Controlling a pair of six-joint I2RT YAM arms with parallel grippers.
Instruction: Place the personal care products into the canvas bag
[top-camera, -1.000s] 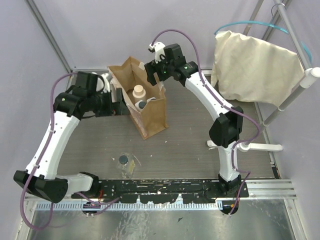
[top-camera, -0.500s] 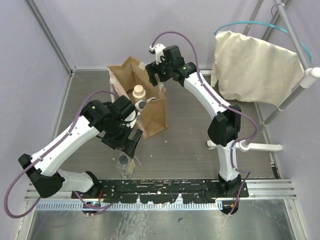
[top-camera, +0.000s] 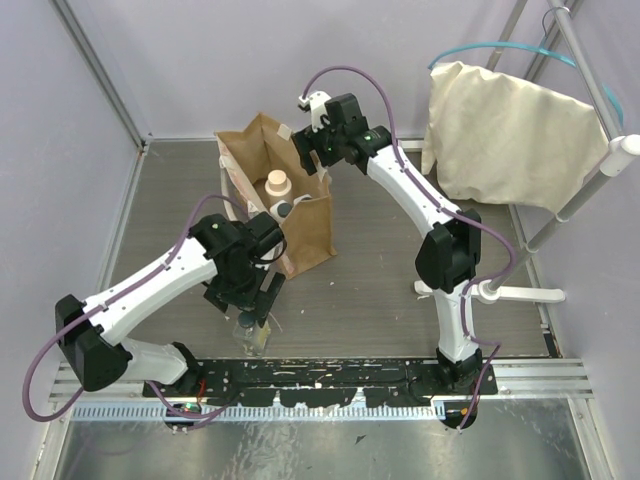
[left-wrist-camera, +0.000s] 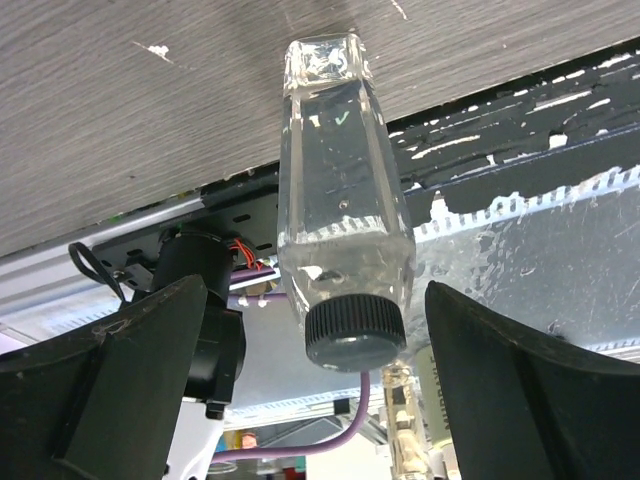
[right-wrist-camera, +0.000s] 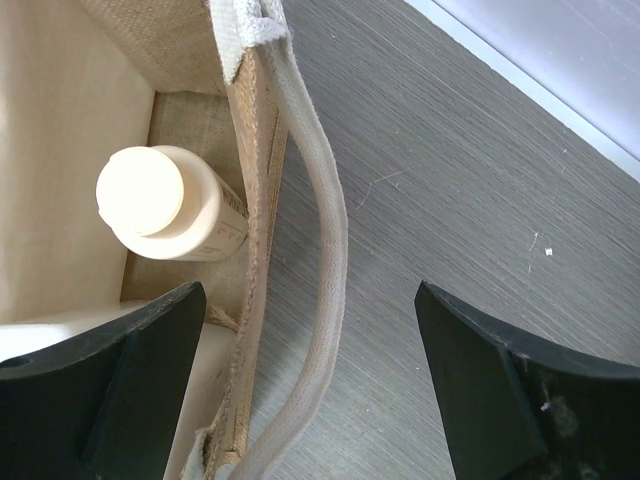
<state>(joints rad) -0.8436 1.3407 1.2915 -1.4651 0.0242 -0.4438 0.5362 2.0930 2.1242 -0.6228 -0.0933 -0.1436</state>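
Top view: left gripper (top-camera: 258, 308) covers part of the clear bottle (top-camera: 250, 332). Bag (top-camera: 308, 232) walls hide the lower part of the cream bottle (top-camera: 277, 183). Right wrist view: bag cut off top and left.

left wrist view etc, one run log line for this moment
left pincer: open, above clear black-capped bottle | right pincer: open, at canvas bag rim | cream bottle: in bag

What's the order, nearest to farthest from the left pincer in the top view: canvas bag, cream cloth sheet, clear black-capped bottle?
1. clear black-capped bottle, just under the left pincer, near edge.
2. canvas bag, behind it, mid-table.
3. cream cloth sheet, hanging at far right.
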